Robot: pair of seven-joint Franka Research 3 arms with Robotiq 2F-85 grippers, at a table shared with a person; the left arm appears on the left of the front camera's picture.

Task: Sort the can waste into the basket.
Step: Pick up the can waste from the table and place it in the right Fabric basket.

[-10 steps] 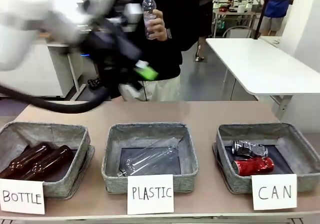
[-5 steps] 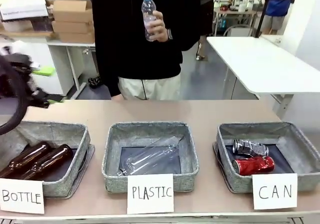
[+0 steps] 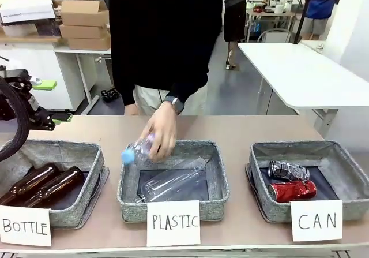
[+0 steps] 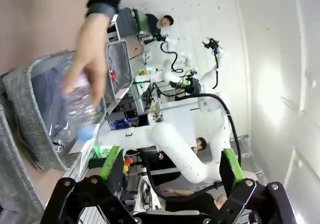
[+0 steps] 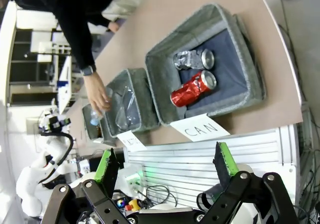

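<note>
both cans lie on their sides in the basket (image 3: pixel 346 165) behind the "can" card (image 3: pixel 316 220): the red can (image 3: pixel 292 190) nearer the card, the patterned can (image 3: pixel 287 170) just behind it, long axes roughly across the bench (image 3: pixel 242 128), the red one's top toward the right. neither has shifted over the last second, so the can sort looks finished. what changed: the person's hand (image 3: pixel 160 132) came down and is lowering a blue-capped plastic bottle (image 3: pixel 135 150) at the middle basket (image 3: pixel 216 180). the left tool (image 3: pixel 40 102) has drawn back to the bench's left edge, its jaws spread; the right tool (image 5: pixel 167 166) hangs high, spread, gripping nothing.
</note>
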